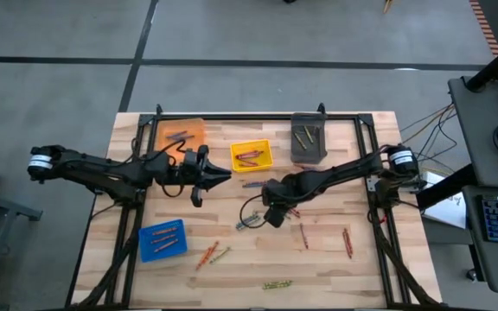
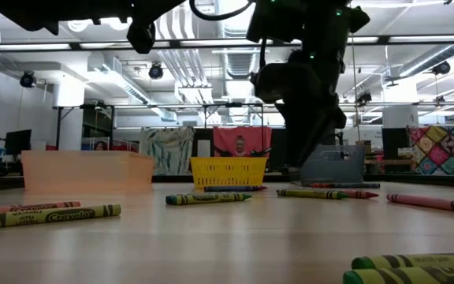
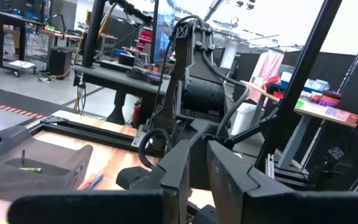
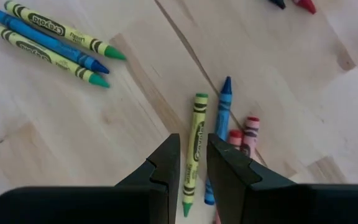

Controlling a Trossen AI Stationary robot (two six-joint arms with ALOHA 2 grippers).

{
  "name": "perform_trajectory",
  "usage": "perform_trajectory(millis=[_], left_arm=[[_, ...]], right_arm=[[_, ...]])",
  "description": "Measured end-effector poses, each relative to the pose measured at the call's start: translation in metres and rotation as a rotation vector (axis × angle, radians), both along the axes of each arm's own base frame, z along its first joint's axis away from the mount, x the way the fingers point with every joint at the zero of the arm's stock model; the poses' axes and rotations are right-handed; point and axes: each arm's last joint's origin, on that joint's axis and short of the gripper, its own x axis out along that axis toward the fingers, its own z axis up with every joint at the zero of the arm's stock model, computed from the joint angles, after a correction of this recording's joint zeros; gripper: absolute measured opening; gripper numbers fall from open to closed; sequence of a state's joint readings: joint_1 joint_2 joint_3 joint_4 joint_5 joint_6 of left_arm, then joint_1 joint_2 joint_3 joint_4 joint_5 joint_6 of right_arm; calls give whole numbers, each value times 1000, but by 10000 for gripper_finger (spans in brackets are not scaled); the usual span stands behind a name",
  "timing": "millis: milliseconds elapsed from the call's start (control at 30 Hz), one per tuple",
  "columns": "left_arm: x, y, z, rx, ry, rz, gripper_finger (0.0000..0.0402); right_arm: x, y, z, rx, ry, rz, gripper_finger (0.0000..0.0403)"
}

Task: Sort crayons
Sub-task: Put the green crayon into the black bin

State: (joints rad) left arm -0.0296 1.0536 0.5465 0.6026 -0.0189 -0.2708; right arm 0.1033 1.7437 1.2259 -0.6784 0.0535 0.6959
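High view: the right end effector hangs over the middle of the wooden surface, and the left end effector is raised to its left, just left of the yellow bin. In the right wrist view the right end effector points straight down with its fingers slightly apart and nothing between them; a green crayon lies on the surface directly under the gap, with a blue crayon just beside it and two red crayons touching that one. Well apart from these, two green crayons and a blue one lie side by side. In the left wrist view the left end effector is held level above the surface, its fingers nearly together with a thin gap and nothing held. More crayons are scattered on the near half of the surface, and others lie in the blue bin, the orange bin, the yellow bin and the grey bin.
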Motion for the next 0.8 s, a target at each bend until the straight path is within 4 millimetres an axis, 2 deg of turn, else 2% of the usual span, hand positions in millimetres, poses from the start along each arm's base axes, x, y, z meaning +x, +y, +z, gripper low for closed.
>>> perform_trajectory(millis=[267,433,600,800], left_arm=[[1,0,-2,5,6,1,39],[1,1,-2,9,6,24,39],[1,1,-1,20,5,30,39],[1,1,-1,20,5,30,39]], right_arm=[[2,7,-7,-2,13,12,70],[5,13,-16,-6,37,34,88],[7,14,-27,-10,67,34,105],[8,14,-35,-14,82,35,103]])
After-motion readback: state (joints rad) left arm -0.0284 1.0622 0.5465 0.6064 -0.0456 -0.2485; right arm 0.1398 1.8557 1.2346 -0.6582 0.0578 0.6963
